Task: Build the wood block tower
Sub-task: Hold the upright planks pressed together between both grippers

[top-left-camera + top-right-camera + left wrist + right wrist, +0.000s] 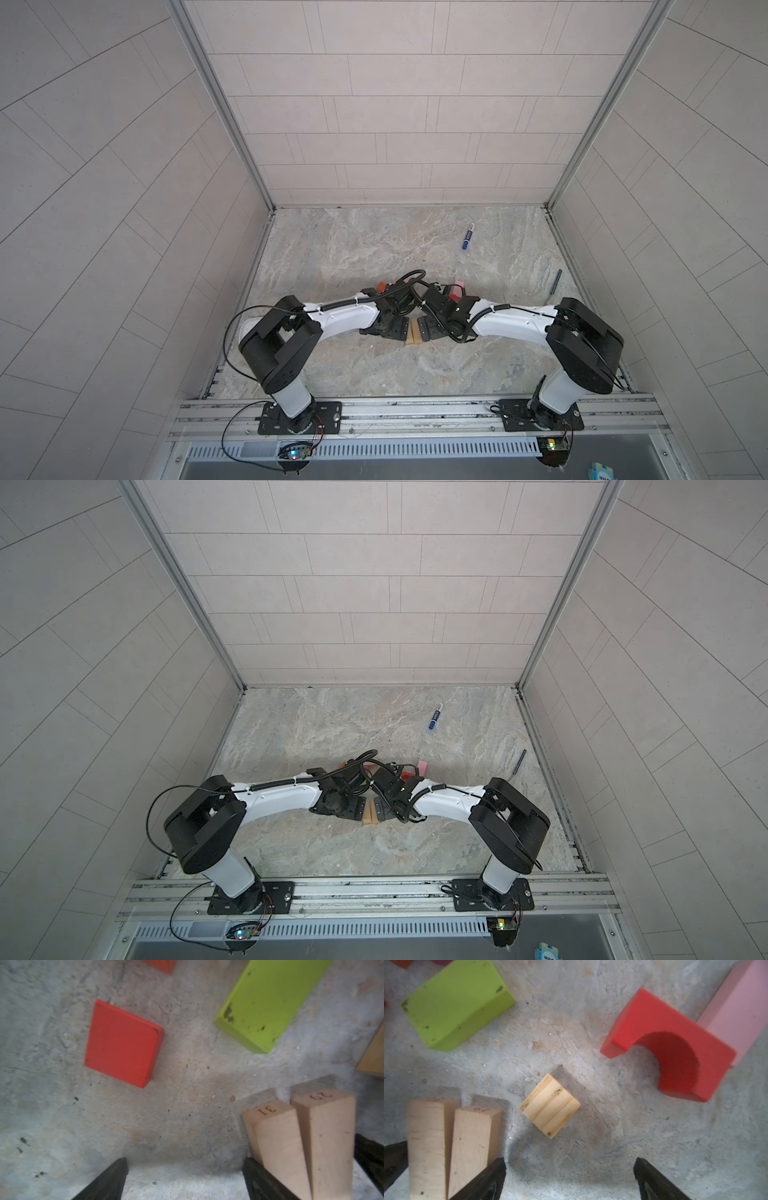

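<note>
Now | tan planks (278, 1142) paired side by side | lime-green brick (268, 1001) scuffed

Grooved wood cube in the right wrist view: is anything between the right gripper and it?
Nothing visible does. Bare table lies between the open right gripper and the grooved wood cube. The two upright tan planks stand beside one finger, outside that path.

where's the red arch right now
In the right wrist view the red arch lies on the table next to the pink brick, near the small tan cube and to the robot's right of the two tan planks.
</note>
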### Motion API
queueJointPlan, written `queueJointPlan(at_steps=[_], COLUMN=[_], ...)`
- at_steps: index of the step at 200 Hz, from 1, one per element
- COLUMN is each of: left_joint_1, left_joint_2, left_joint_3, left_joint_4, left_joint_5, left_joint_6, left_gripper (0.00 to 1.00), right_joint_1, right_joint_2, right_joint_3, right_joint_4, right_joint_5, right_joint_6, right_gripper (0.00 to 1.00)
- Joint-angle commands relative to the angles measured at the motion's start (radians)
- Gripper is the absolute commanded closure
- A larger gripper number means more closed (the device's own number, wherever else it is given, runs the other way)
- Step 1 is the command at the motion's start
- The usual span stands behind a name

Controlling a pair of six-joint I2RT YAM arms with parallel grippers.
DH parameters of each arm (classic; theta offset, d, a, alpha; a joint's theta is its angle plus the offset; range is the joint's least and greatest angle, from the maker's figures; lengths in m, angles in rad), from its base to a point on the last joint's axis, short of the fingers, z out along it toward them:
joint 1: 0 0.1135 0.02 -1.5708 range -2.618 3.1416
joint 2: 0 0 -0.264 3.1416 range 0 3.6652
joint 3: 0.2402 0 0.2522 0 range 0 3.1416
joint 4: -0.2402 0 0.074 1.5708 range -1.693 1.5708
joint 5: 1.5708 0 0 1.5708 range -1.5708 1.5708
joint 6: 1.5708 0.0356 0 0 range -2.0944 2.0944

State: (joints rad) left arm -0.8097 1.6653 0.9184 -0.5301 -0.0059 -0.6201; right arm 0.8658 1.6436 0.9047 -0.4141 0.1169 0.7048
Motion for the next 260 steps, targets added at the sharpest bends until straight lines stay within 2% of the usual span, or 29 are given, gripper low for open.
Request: queueJointPlan(at_steps=[1,213,260], left_joint_1=[0.002,-0.013,-0.002], left_joint_2=[0.032,0.039,0.0], left_joint_3=[0.012,0.018,0.035], left_joint_4=[0.016,0.021,-0.056], left_joint_5=[0.007,0.024,-0.026], left_joint_6=[0.006,-0.016,0.004], left_gripper=[0.07,0.07,0.06], right_joint_1=[0.005,0.007,0.006], right_joint_2=[0.019,-0.005,-0.041], right_joint_3=[0.011,-0.011,0.0], right_joint_4=[-0.005,0.012,-0.051], right_joint_5=[0.007,-0.023,0.049], right_joint_6=[0.013,0.061,0.053], right_gripper=[0.02,0.03,0.03])
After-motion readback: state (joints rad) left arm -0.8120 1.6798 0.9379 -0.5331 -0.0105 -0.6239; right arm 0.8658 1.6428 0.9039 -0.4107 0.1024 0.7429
